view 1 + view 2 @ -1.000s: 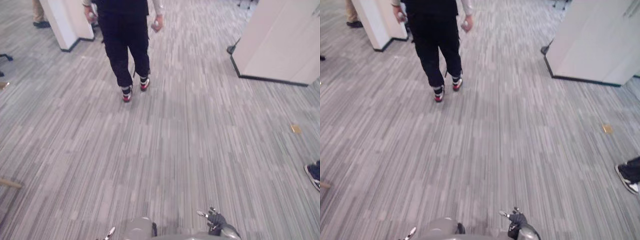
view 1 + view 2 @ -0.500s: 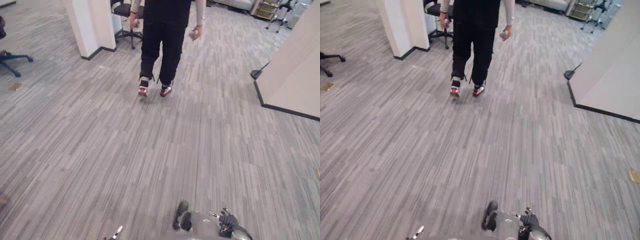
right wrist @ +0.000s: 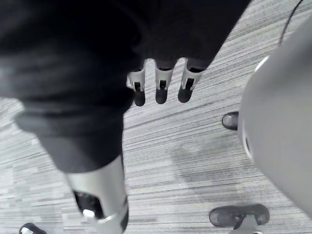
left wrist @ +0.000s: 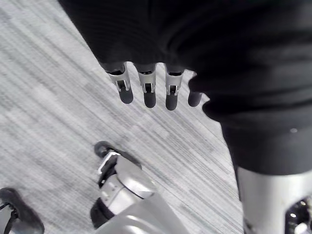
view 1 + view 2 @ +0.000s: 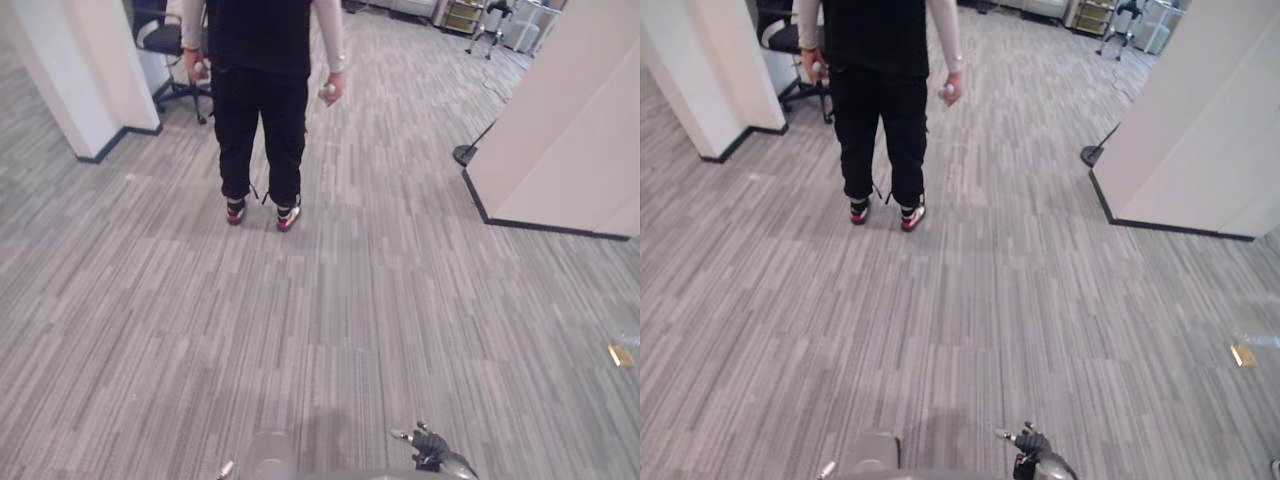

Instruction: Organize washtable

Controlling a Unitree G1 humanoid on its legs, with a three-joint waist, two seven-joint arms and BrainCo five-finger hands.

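Camera shift; person (image 5: 262,90) fuller in view, feet level.

No words, labels, numbers or signs can be read on the floor (image 5: 400,300), the partition walls (image 5: 560,130) or the person (image 5: 260,60).

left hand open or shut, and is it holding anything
Open and empty: the left wrist view shows the left hand with straight fingers above the grey floor, curled round nothing.

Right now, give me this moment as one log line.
scene: carpet floor | ahead: person, back turned | left hand: open, empty | right hand: open, empty
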